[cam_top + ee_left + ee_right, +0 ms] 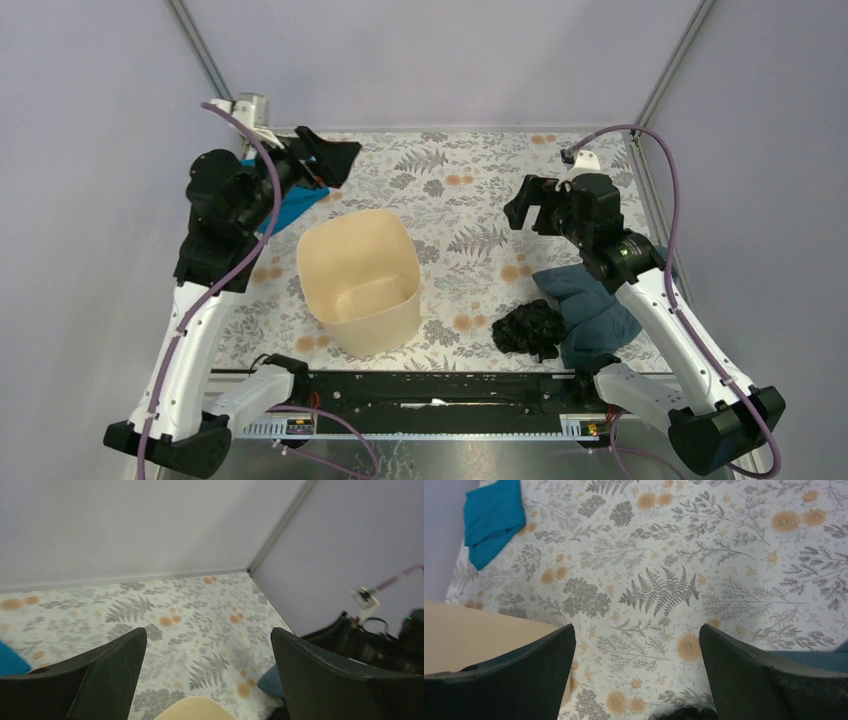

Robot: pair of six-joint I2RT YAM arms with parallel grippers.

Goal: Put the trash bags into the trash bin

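Left arm (pixel 190 340) and right arm (pixel 665 310) match: white lower links, black joint housings, black bases (pixel 165 445). Purple cable (pixel 669 210) runs up each one to a white connector near the wrist. Left end effector (pixel 208 632) and right end effector (pixel 636 627) are matte black, two broad wedge fingers (pixel 325 680) with a slightly grainy finish. Green dot (pixel 411 616) on the right arm's housing, probably a status LED.
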